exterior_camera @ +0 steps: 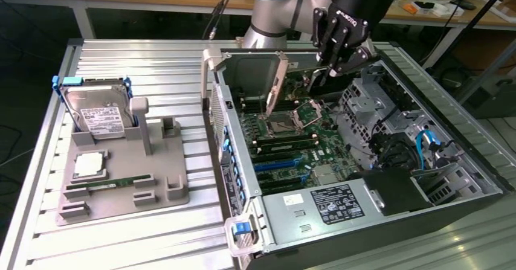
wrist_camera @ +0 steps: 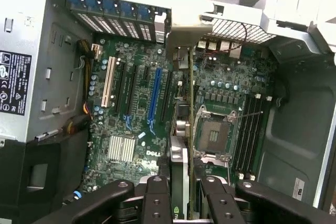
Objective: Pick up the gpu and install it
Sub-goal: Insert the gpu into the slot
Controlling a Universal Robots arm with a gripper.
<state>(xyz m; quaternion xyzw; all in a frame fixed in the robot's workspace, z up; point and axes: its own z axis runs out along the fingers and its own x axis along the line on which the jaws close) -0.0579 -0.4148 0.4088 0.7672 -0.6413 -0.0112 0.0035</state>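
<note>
One pincer (wrist_camera: 184,195) is clamping the gpu (wrist_camera: 179,158) edge-on between its fingers, holding it upright over the motherboard (wrist_camera: 131,124) inside the open computer case (exterior_camera: 439,101) on the surface (exterior_camera: 161,234).

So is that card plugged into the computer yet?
Out: the gripper holds the gpu on edge, raised above the motherboard.

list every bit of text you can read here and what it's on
"ROBOTIQ": on the gripper body.
"DELL": on the motherboard, in white.
Hard drive label: print too small to read.
Power supply label: print too small to read.
</note>
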